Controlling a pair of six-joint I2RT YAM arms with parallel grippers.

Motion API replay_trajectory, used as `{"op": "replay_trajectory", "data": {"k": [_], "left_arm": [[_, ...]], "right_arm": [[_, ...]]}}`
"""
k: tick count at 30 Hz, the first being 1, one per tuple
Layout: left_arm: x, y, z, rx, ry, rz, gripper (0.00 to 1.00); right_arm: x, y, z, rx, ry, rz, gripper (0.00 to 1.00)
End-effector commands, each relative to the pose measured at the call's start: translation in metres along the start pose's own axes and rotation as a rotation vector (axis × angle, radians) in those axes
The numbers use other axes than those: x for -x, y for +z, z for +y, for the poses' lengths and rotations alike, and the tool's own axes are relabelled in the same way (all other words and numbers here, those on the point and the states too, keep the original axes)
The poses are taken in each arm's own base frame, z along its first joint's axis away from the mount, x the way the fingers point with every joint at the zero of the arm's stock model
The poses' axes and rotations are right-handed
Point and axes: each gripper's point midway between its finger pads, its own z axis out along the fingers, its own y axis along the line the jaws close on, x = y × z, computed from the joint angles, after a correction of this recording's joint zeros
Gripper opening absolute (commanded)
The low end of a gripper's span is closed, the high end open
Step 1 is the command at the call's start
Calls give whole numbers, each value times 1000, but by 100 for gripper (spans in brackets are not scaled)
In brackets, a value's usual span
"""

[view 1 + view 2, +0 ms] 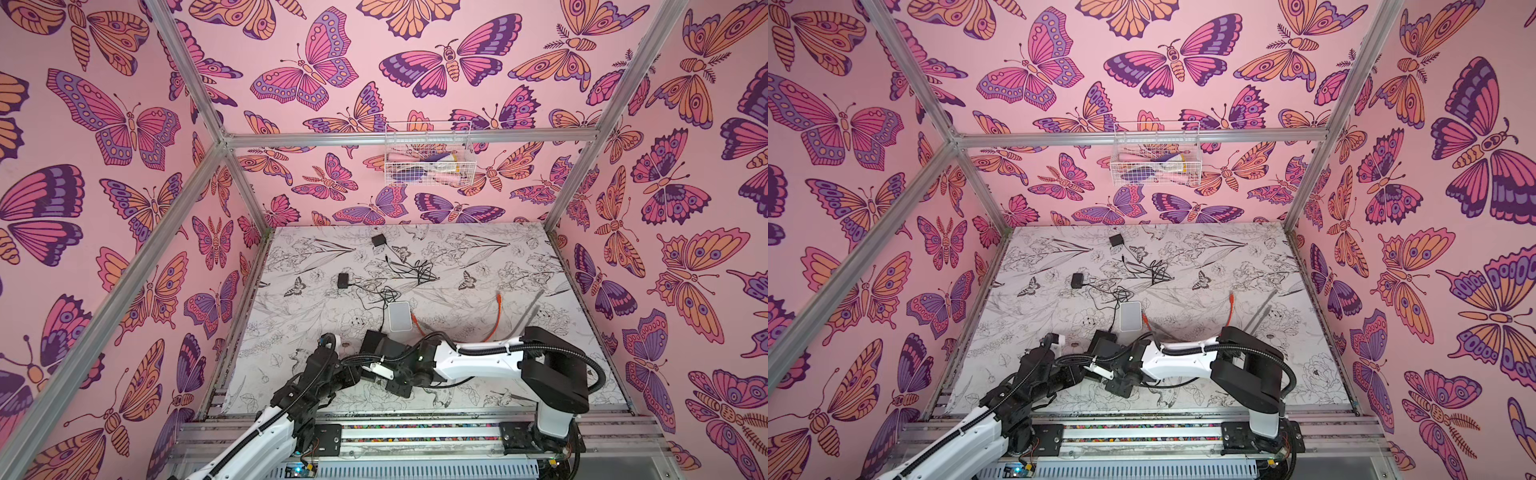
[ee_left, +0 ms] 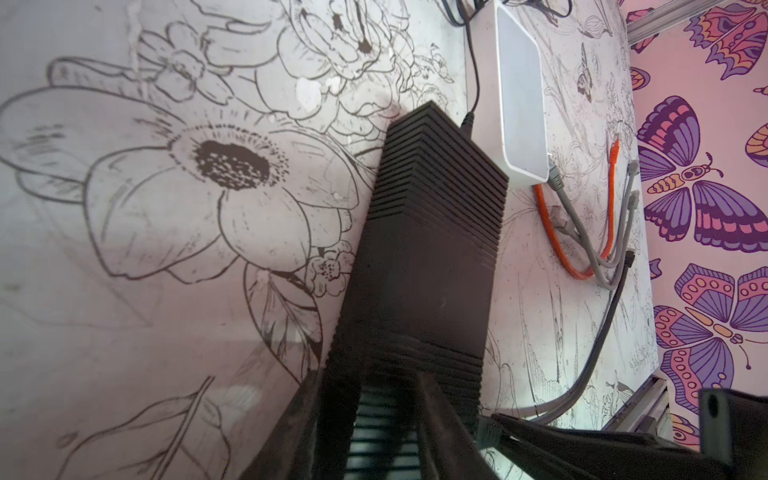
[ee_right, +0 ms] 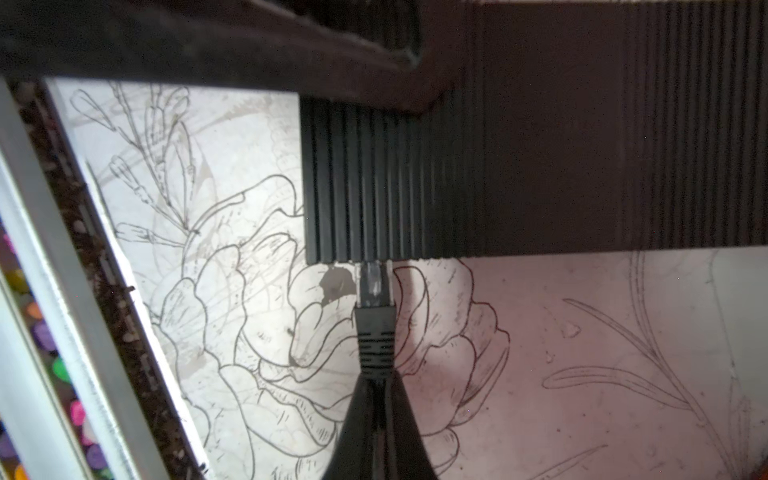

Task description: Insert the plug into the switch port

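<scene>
At lower centre of the right wrist view, the right gripper (image 3: 376, 390) pinches its fingers tight on the black cable plug (image 3: 375, 332). The plug's clear tip meets the edge of the black ribbed switch box (image 3: 415, 187) mid-frame. The left gripper (image 2: 365, 386) clamps that box.

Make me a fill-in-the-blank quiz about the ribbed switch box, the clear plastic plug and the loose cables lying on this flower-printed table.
1. The right gripper pinches the black rubber boot behind the clear plastic plug, whose tip meets the ____ ribbed switch box.
2. The left gripper holds that box, which lies beside a flat ____ rounded box.
3. Among the grey cables curls one bright ____ cable.

Missing words: black; white; orange.
</scene>
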Motion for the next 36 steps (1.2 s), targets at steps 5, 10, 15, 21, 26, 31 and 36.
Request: {"op": "replay_trajectory", "data": {"k": [5,10,15,21,26,31,36], "left_arm": [[-36,3,8,0,-5,130,37],[-42,4,9,3,-5,140,37],[-45,4,7,0,1,144,37],[-50,4,8,2,2,150,36],[-56,5,10,0,-3,162,35],[-59,4,9,-8,-2,166,35],[-61,5,10,-4,2,175,35]], "right_arm": [[78,-18,-9,-51,51,-276,0],[87,-19,-7,-38,57,-303,0],[95,-19,-5,-21,68,-334,0],[110,-28,-4,-12,73,-395,0],[124,-37,-3,5,77,-456,0],[136,-46,3,42,78,-528,0],[146,-53,4,55,84,-601,0]]}}
